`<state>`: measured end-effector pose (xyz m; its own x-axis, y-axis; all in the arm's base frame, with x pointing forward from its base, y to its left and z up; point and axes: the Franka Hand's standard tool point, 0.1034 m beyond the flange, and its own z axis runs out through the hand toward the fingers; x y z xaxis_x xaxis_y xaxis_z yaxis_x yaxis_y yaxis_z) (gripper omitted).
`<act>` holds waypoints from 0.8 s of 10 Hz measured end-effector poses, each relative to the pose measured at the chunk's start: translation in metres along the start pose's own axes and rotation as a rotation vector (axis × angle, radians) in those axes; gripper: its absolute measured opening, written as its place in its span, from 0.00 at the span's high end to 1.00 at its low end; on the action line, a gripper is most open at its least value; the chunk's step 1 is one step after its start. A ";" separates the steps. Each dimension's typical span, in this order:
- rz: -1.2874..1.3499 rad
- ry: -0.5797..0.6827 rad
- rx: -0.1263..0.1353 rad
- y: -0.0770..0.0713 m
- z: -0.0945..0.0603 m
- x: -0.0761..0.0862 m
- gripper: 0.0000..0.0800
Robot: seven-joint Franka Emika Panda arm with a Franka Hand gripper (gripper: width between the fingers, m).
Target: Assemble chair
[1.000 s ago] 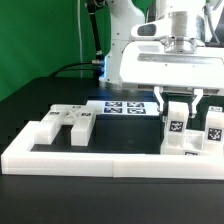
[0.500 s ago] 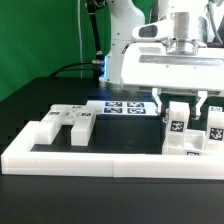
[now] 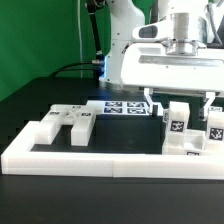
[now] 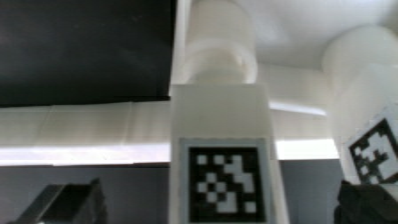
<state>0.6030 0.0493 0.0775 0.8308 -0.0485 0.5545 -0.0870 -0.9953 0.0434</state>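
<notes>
The gripper (image 3: 181,102), fingers spread and released, straddles the upright chair part (image 3: 177,124) standing against the border rail (image 3: 100,158), likely for alignment.

Chair parts (image 3: 70,122): matte white, black-and-white square tags. Table (image 3: 30,100): black. Rail (image 3: 100,162): plain white. Backdrop (image 3: 40,30): green.

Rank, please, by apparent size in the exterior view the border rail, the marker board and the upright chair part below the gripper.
1. border rail
2. marker board and upright chair part: alike, so unranked.
</notes>
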 end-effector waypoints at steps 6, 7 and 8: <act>-0.001 -0.115 0.021 0.011 -0.012 0.012 0.19; 0.006 -0.212 0.033 0.009 -0.008 0.009 0.19; 0.013 -0.290 0.043 0.008 -0.007 0.009 0.19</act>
<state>0.6065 0.0419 0.0886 0.9529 -0.0773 0.2934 -0.0805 -0.9968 -0.0013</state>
